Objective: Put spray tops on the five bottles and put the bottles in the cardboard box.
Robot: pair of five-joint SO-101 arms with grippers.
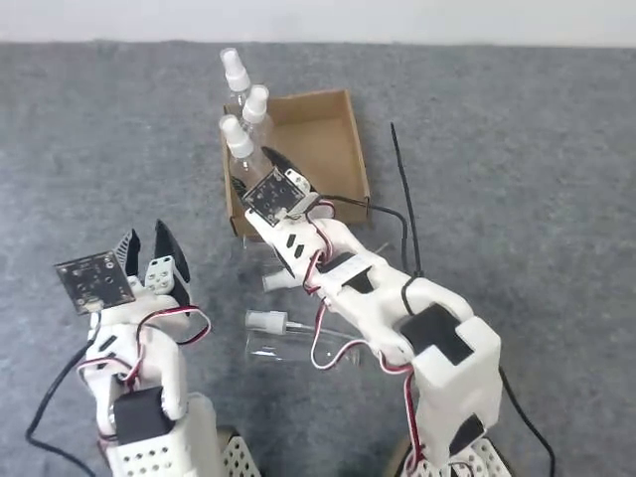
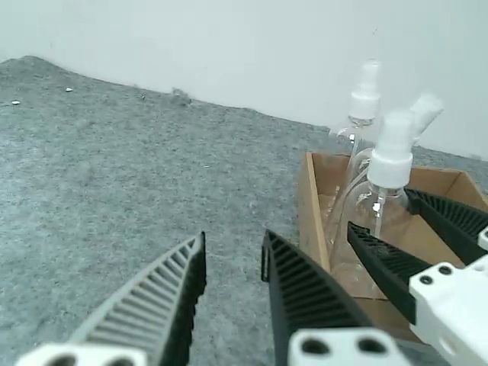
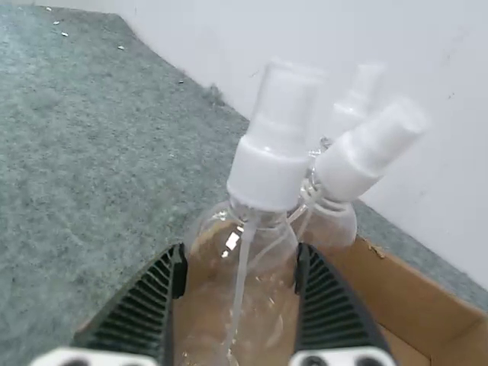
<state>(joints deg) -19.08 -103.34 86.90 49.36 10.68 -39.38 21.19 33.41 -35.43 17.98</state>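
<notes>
The cardboard box (image 1: 316, 149) sits at the far middle of the grey carpet. Three clear bottles with white spray tops stand upright along its left side. My right gripper (image 1: 266, 167) is shut on the nearest bottle (image 1: 238, 149), its fingers (image 3: 145, 305) pressed on both sides of the bottle (image 3: 252, 252) below the spray top (image 3: 276, 164). The other two bottles (image 3: 347, 160) stand just behind it. My left gripper (image 1: 147, 235) hangs open over the carpet at the near left, holding nothing (image 2: 233, 240). An uncapped bottle (image 1: 293, 343) lies on its side beside the right arm.
Another white spray top (image 1: 276, 281) pokes out from under the right arm; the rest is hidden. A thin black cable (image 1: 402, 199) runs along the carpet right of the box. Open carpet lies to the left and far right. A white wall (image 2: 229, 46) backs the table.
</notes>
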